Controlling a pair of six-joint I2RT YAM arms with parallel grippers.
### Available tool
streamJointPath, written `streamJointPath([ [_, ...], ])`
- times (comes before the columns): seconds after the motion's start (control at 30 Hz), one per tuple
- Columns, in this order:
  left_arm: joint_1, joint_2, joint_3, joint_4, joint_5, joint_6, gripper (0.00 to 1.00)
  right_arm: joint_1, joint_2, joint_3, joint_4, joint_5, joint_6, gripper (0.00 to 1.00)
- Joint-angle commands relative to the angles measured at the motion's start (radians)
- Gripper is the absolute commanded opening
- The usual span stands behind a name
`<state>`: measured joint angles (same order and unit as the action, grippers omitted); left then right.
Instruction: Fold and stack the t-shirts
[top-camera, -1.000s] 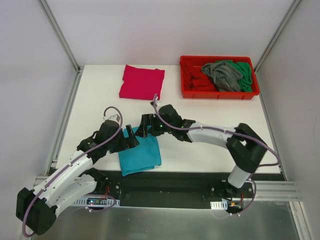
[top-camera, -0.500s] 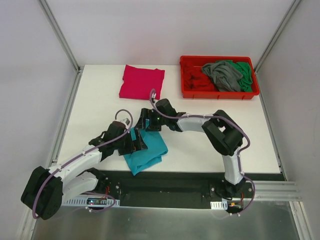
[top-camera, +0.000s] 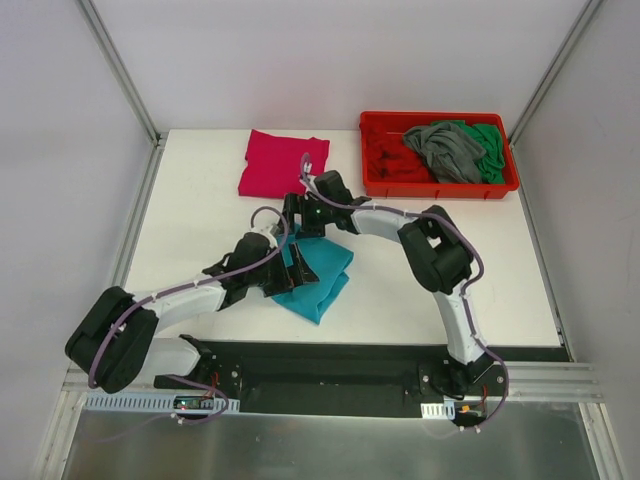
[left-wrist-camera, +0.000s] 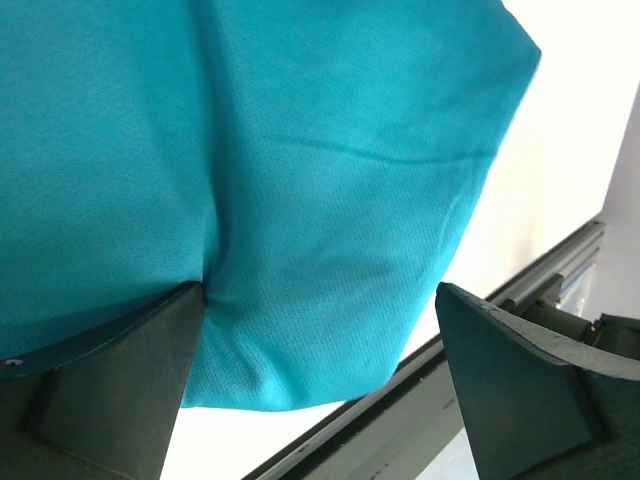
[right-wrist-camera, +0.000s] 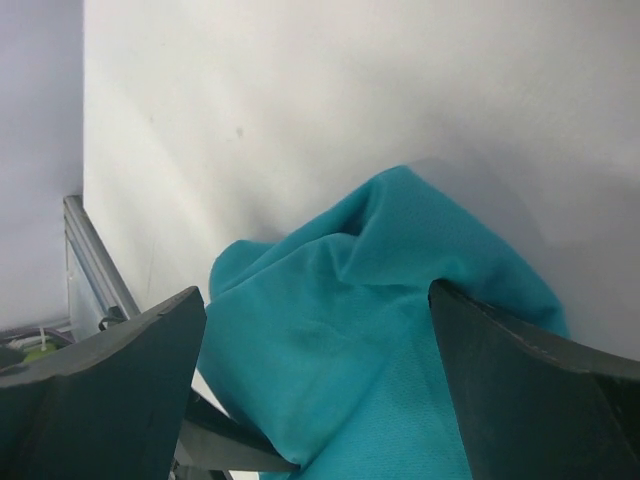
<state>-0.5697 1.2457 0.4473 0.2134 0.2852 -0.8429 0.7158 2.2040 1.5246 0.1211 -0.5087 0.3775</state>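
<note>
My left gripper (top-camera: 283, 272) gapes wide; my right gripper (top-camera: 300, 222), just beyond it, gapes too; both reach low.

No text, label, brand, number or sign is legible on the shirts (top-camera: 325, 285), tray (top-camera: 440, 189), arms (top-camera: 390, 222) or table (top-camera: 200, 200) in any view.

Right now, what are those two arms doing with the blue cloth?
Two robot arms are folding t-shirts. The left gripper and right gripper, both open, are down on the bunched teal t-shirt. A folded pink t-shirt lies behind it. A grey shirt, green shirt and red shirt sit heaped in the red tray.
</note>
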Motion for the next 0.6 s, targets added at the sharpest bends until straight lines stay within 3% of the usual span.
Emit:
streamJointPath([
  [0.0, -0.082, 0.049, 0.085, 0.075, -0.049, -0.056, 0.99, -0.09, -0.12, 0.034, -0.182, 0.038, -0.094, 0.96],
  [0.1, -0.105, 0.08, 0.154, 0.044, -0.054, -0.048, 0.99, -0.118, -0.232, 0.028, -0.299, 0.117, -0.167, 0.96],
  [0.23, -0.116, 0.028, 0.188, -0.052, -0.096, -0.024, 0.99, -0.141, -0.442, -0.079, -0.417, 0.335, -0.203, 0.96],
  [0.37, -0.114, -0.037, 0.253, -0.277, -0.187, 0.157, 0.99, -0.148, -0.654, -0.257, -0.468, 0.568, -0.165, 0.96],
  [0.47, -0.085, -0.008, 0.358, -0.469, -0.305, 0.229, 0.99, -0.148, -0.791, -0.424, -0.442, 0.563, -0.053, 0.96],
  [0.57, 0.023, 0.044, 0.413, -0.494, -0.233, 0.28, 0.99, -0.144, -0.892, -0.628, -0.345, 0.481, 0.03, 0.96],
])
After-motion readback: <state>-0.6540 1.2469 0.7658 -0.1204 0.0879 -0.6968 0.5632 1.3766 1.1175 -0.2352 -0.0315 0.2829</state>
